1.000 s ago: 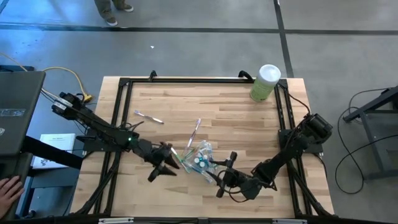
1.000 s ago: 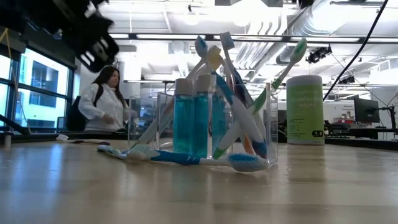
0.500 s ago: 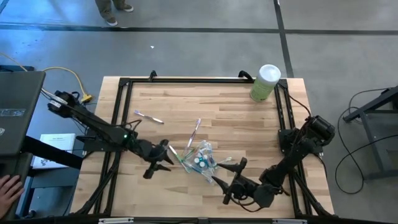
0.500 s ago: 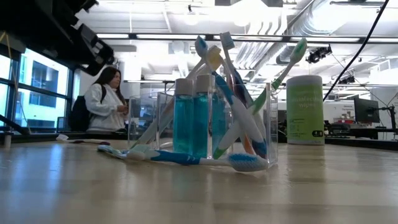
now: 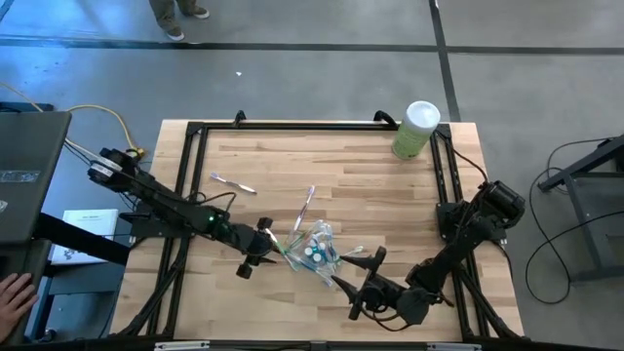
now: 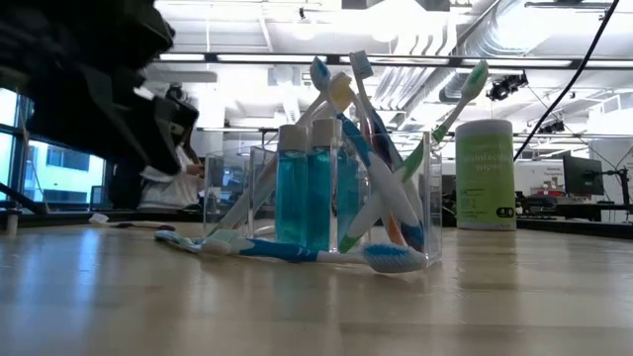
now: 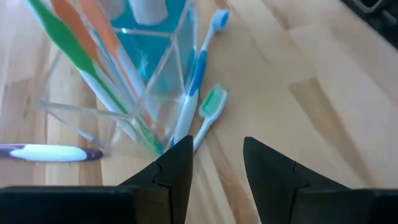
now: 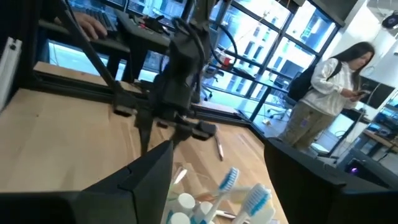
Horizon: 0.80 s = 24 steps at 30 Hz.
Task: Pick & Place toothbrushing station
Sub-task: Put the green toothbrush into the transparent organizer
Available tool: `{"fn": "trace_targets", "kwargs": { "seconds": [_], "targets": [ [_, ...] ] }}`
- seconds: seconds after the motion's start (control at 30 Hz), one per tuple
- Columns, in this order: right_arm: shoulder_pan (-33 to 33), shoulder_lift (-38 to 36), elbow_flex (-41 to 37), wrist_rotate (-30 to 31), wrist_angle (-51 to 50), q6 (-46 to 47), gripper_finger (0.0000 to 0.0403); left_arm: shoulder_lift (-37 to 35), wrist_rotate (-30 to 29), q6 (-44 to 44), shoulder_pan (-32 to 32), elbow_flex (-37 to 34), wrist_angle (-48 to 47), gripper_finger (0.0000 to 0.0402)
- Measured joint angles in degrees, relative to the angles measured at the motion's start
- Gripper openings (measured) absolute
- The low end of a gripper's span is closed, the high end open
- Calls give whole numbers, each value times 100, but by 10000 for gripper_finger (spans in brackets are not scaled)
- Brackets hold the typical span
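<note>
Approaching the loose toothbrushes: we judge the pick step is in hand. On the desk (image 5: 370, 185), the left claw (image 5: 255, 255) hangs low just beside the clear cup (image 5: 317, 249), fingers apart and empty; the blue toothbrush (image 7: 198, 74) and teal-headed toothbrush (image 7: 210, 107) lie ahead of them against the cup wall. Next move calls for straddling one slim handle. The right claw (image 5: 363, 283) waits near the cup's other side, fingers wide. Farther off, the pale-green canister (image 6: 485, 175) carries print too small to read.

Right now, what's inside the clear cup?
The clear cup holds upright toothbrushes in green, blue, tan and orange, plus teal tubes with white caps. The brush handles hide the cup's floor.
</note>
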Motion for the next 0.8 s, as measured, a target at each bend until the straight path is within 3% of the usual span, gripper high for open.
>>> {"fn": "trace_targets", "kwargs": {
  "seconds": [0.27, 0.8],
  "targets": [
    [-2, 0, 0, -130, -1, 111, 243, 638, 781, 595, 434, 2, 576, 135],
    [-4, 2, 0, -142, -19, 292, 243, 1539, 648, 1007, 381, 195, 1353, 135]
  ]
}}
